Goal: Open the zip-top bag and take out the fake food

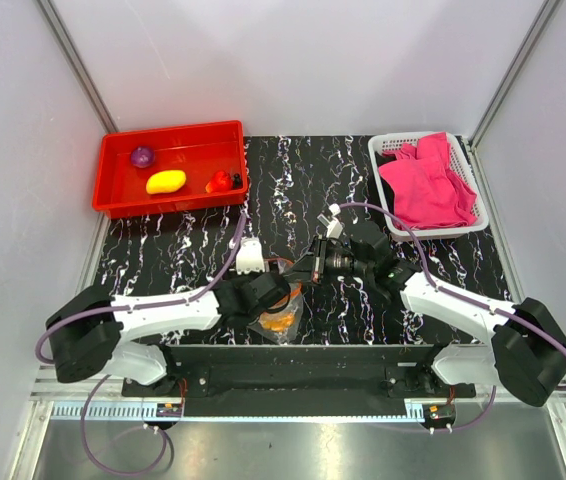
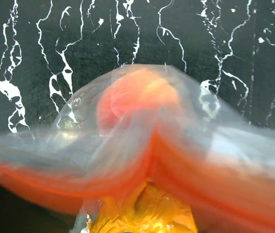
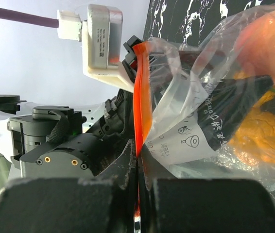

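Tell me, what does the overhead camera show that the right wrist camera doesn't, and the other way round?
Only the overhead view: the red tray holding a yellow fruit, a purple piece and a red piece, and the white basket with the pink cloth.
Only the right wrist view: the right claw shut on the orange-red zip strip of the zip-top bag, and small print on the plastic.
Both: the bag with orange fake food inside, and the left arm.
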Robot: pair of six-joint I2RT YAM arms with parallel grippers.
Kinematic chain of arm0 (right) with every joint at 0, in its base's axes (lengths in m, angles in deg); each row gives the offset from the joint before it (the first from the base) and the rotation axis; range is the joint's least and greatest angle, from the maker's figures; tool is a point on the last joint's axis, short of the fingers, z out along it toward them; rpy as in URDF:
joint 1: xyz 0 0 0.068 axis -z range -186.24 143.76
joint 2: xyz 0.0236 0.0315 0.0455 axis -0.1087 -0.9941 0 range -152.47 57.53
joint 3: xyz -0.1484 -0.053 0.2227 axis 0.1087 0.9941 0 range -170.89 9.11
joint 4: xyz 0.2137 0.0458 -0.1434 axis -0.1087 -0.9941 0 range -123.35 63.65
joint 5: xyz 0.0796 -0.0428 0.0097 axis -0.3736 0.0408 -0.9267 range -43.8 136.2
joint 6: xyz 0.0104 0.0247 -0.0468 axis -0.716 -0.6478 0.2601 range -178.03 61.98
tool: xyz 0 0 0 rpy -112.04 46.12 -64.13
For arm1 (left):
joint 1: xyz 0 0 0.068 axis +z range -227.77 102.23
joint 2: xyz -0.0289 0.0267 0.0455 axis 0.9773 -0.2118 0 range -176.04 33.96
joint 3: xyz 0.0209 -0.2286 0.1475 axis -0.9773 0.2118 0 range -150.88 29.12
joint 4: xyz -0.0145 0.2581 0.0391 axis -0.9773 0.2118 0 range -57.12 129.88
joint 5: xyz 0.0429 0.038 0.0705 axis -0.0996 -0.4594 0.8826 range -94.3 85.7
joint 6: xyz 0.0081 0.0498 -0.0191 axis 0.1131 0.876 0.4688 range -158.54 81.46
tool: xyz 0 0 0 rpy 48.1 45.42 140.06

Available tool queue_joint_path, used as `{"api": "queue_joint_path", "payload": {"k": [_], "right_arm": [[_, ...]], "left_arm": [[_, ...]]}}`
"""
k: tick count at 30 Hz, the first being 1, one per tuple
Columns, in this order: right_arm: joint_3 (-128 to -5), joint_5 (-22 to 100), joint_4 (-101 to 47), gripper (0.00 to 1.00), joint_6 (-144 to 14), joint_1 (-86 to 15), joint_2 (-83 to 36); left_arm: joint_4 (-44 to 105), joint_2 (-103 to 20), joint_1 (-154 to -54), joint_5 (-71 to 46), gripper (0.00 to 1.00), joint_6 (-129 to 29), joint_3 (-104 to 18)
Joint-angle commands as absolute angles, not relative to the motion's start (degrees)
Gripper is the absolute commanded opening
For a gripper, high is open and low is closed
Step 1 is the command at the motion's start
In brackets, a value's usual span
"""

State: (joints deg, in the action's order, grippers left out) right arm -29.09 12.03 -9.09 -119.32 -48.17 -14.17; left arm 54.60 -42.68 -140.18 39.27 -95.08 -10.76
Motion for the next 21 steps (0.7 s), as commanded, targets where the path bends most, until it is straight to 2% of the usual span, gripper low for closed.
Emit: {"api": "queue_joint_path", "payload": {"k": [1,5,11,16,17,18,19,21], "right_arm": [[-30.5,9.3,-6.9,0.0,-119.0,-47.8,-12.7],[-30.7,9.0,-7.1,0.0,-119.0,-47.8,-12.9],[-31.2,8.8,-8.0,0.0,-118.5,-47.8,-12.9],[-32.0,8.6,-8.6,0.0,-118.1,-47.8,-13.0],[-32.2,8.5,-8.6,0.0,-118.1,-47.7,-13.1],[-32.4,8.3,-8.6,0.0,-118.1,-47.8,-13.1],[-32.5,8.2,-8.7,0.0,-118.1,-47.7,-13.1],[-32.9,8.3,-8.9,0.0,-118.2,-47.7,-12.9]], "left_arm": [[51.2,-45.7,-138.5,43.1,0.88,-93.4,-12.4],[48.1,-47.9,-137.0,42.1,0.91,-91.8,-12.6],[42.6,-49.6,-136.9,40.4,0.85,-88.1,-13.3],[41.7,-51.6,-135.9,39.6,0.9,-87.5,-15.3],[41.6,-51.6,-135.9,39.8,0.87,-87.6,-15.4],[41.2,-51.6,-135.9,39.8,0.77,-87.6,-15.4],[40.4,-51.5,-135.9,39.9,0.71,-87.8,-15.0],[40.3,-50.9,-135.7,39.8,0.68,-88.5,-14.7]]}}
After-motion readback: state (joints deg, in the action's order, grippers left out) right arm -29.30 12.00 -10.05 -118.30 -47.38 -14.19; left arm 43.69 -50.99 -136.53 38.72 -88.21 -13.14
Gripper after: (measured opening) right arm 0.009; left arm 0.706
